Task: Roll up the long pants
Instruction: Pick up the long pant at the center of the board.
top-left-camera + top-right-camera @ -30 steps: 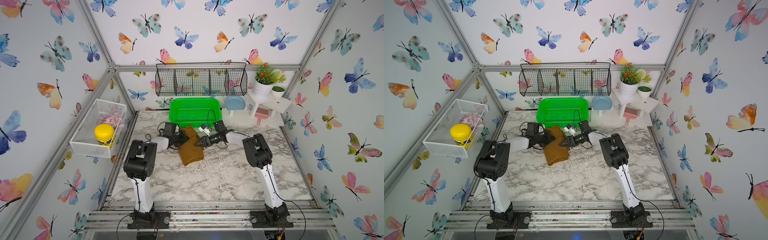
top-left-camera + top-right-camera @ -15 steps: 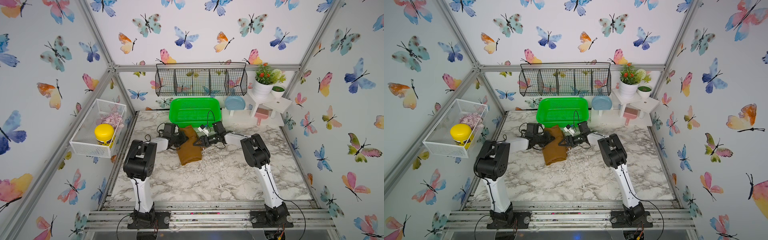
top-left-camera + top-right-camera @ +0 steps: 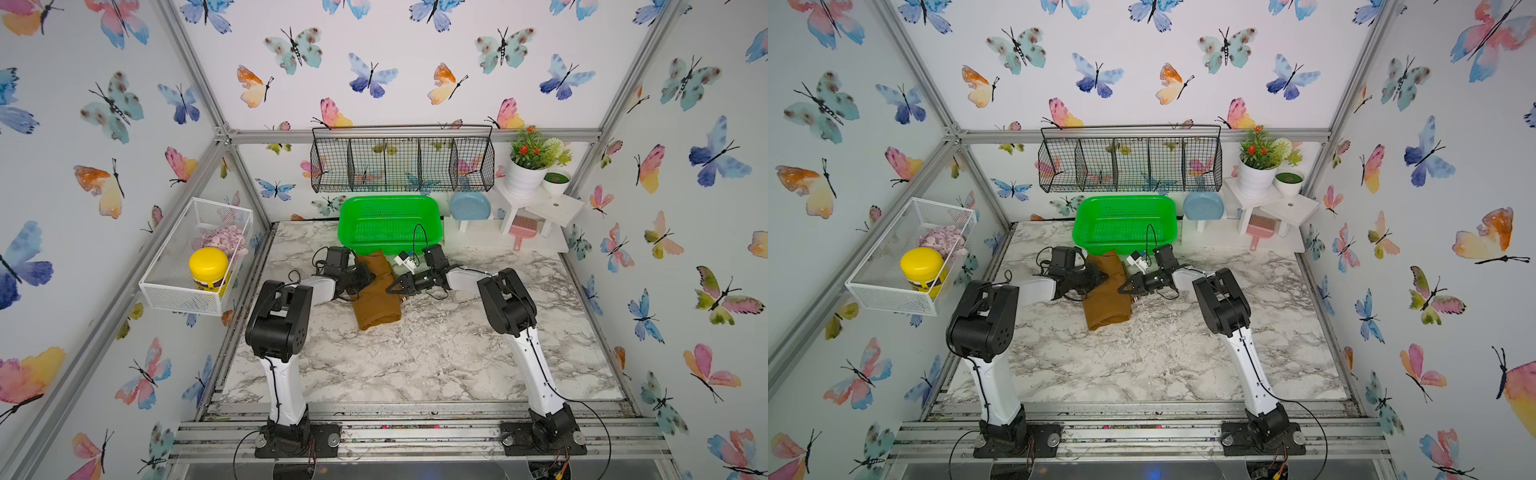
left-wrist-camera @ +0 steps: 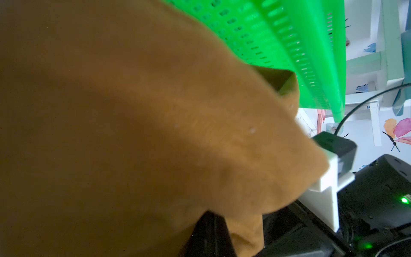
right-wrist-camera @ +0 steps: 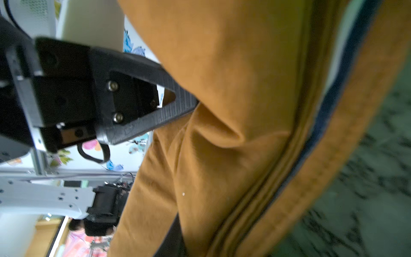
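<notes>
Limp, light mustard-brown cloth long pants point(image 3: 376, 307), likely sagging unless held at both edges; left gripper point(image 3: 368, 277) pinches cloth, fingers together; right gripper is still closing on it.

No text, brand or number can be read anywhere. The yellow-lidded jar point(image 3: 208, 269) carries a dark label band — too small and blurred to make out.

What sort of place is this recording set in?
Probably a purpose-built robot test cell dressed like a home: butterfly-papered walls on an aluminium frame, a left arm and right arm bolted to a rail, and a marble-patterned tabletop with a green basket.
</notes>
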Robot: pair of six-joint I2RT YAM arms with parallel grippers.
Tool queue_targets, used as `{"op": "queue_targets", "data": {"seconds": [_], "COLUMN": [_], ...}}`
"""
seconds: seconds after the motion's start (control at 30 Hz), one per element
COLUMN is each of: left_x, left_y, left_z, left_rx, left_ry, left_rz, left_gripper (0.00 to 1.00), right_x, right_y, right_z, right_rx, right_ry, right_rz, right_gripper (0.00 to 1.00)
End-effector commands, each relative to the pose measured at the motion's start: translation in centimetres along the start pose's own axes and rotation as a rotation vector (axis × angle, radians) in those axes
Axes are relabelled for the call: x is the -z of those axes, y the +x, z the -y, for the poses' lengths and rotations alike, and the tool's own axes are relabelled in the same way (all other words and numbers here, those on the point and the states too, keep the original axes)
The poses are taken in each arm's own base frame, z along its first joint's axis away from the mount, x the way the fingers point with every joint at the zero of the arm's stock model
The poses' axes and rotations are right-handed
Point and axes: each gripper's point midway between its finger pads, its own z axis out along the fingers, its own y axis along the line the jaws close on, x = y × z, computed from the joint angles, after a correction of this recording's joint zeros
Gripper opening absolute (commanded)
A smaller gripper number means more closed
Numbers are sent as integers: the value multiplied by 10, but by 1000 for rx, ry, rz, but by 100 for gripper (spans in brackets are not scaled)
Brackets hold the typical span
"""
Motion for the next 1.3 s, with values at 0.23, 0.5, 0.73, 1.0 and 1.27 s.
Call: {"op": "queue_targets", "data": {"seconds": [0.23, 0.5, 0.73, 1.0, 1.27], "left_x": [24, 73, 79, 49, 0], "left_y": [23, -22, -48, -76, -93], "left_z": [-15, 43, 65, 67, 42], "left_rx": [57, -50, -85, -76, 76], "left_ry": [-112, -43, -14, -25, -76], "left_rz": [-47, 127, 196, 209, 204], "left_gripper": [0, 12, 49, 56, 59], "right_x": [-23, 11, 59, 113, 162], "right_y": [40, 58, 66, 48, 34], "right_z": [-11, -42, -62, -116, -185], "right_rx": [-21, 17, 23, 104, 228], "right_ry": [16, 81, 121, 174, 247], "right_rz": [-64, -10, 93, 238, 391], "right_gripper": [4, 4, 4, 4, 4]}}
